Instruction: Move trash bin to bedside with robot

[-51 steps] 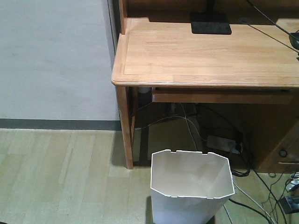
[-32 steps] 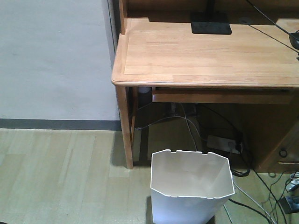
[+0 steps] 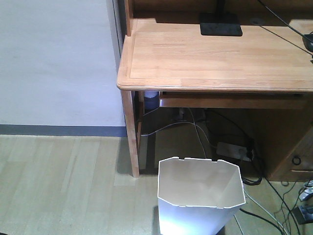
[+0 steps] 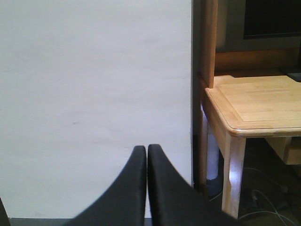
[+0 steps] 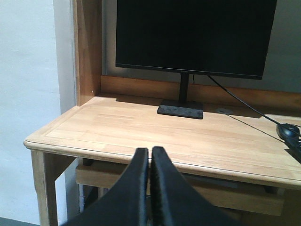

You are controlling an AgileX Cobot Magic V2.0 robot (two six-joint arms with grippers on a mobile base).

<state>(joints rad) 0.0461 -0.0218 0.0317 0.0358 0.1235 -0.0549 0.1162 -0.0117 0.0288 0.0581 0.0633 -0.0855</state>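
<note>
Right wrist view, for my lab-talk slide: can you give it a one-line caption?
Shut and empty, the right claw points at a wooden desk carrying a dark monitor.

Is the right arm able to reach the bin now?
Probably yes: the bin stands on open floor before the desk, rim unobstructed. But the right gripper is shut, up at desktop height; it must open and lower.

A home study or office corner — a wooden desk (image 3: 215,54) bearing a monitor (image 5: 195,35), a power strip (image 3: 234,150) and cables (image 3: 197,131) beneath, a trash bin (image 3: 198,218) on plank flooring (image 3: 58,186).
</note>
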